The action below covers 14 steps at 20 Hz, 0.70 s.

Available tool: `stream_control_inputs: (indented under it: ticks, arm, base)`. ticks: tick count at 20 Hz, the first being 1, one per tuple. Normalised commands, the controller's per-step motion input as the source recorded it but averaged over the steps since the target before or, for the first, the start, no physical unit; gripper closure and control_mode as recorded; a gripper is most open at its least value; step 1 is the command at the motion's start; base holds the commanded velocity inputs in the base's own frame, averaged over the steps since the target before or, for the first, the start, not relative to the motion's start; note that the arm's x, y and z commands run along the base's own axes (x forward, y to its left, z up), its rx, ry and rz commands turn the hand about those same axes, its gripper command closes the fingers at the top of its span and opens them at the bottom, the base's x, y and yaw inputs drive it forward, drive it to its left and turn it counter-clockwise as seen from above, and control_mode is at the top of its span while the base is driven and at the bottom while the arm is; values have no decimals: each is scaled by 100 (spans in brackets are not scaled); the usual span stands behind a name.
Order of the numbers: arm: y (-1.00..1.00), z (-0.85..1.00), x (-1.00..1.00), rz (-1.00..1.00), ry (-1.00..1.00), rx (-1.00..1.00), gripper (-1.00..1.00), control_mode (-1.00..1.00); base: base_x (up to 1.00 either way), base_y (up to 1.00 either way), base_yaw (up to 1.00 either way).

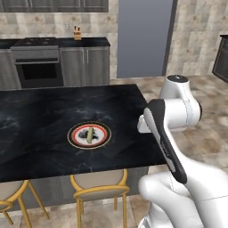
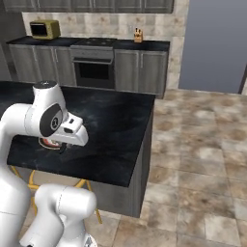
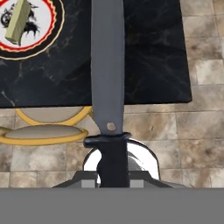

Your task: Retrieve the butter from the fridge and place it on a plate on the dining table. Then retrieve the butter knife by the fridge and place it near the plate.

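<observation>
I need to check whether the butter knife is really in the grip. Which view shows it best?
The hand view: the butter knife runs up the frame, its dark handle at the bottom, shut in the gripper. In the base views I cannot make the knife out.

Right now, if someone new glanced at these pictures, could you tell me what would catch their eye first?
Probably the butter knife in the hand view, its long grey blade jutting out from the shut gripper over the corner of the dining table. Next, the bright plate on the glossy black top, with the butter lying across its dark centre. The white arm looms beside the table's end in the left base view and over the table in the right one.
</observation>
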Motion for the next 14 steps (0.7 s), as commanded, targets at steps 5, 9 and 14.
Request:
stream_control_inputs:
  ticks: [5, 9, 14]
  arm:
    - [0, 0, 0, 0, 0, 0, 100, 100]
    - [0, 0, 0, 0, 0, 0, 100, 100]
    - [0, 0, 0, 0, 0, 0, 100, 100]
  base:
    - [30, 0, 1]
    - [26, 0, 1]
    - [19, 2, 0]
